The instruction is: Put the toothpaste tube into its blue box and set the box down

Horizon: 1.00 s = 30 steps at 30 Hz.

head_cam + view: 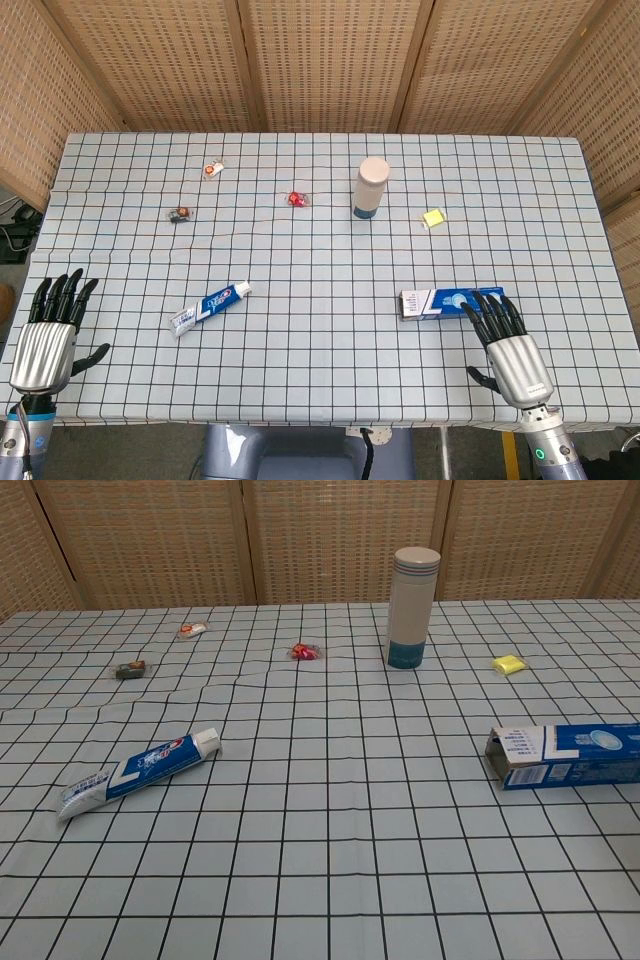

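The toothpaste tube (209, 307), likely light and squashy, lay well left of the blue box (440, 303); grip its middle. Left hand (47, 340) and right hand (508, 345) were spread, holding nothing

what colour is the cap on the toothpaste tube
White; the toothpaste tube's cap shows best in the chest view.

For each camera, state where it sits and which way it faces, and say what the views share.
Head view: high above the near table edge, looking steeply down on the checked tablecloth; left hand and right hand both show, open, the right by the blue box.
Chest view: low at the near edge, looking across toward the wicker screen; no hand shows.
Shared: toothpaste tube, blue box, bottle, yellow piece.
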Tool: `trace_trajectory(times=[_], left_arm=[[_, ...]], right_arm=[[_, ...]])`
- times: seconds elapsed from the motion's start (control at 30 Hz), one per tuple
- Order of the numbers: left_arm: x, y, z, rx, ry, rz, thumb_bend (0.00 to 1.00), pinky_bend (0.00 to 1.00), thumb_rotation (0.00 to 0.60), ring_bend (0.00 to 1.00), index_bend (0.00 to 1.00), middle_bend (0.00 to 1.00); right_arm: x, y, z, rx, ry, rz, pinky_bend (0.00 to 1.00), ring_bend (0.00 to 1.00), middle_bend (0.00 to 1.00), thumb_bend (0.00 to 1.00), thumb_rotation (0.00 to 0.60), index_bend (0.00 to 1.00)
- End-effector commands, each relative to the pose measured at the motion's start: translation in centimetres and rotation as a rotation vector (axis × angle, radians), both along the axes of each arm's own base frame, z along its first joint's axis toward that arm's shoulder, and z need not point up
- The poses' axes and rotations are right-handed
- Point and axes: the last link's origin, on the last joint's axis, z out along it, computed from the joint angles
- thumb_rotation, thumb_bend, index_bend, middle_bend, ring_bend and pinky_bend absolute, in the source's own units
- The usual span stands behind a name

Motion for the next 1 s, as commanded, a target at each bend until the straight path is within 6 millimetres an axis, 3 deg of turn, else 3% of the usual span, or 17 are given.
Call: trace_trajectory(times=[0.03, 1.0], left_arm=[[0.0, 0.01, 0.0, 0.001, 0.001, 0.0, 0.05, 0.0, 0.6, 0.0, 0.08, 0.0], [0.16, -0.02, -0.19, -0.014, -0.018, 0.015, 0.06, 0.0, 0.6, 0.0, 0.1, 0.0]], right_arm=[[0.05, 0.03, 0.03, 0.002, -0.003, 0.002, 0.0, 0.0, 0.0, 0.12, 0.6, 0.09], [0.14, 0.1, -0.26, 0.016, -0.007, 0.007, 0.0, 0.0, 0.0, 0.12, 0.6, 0.09]])
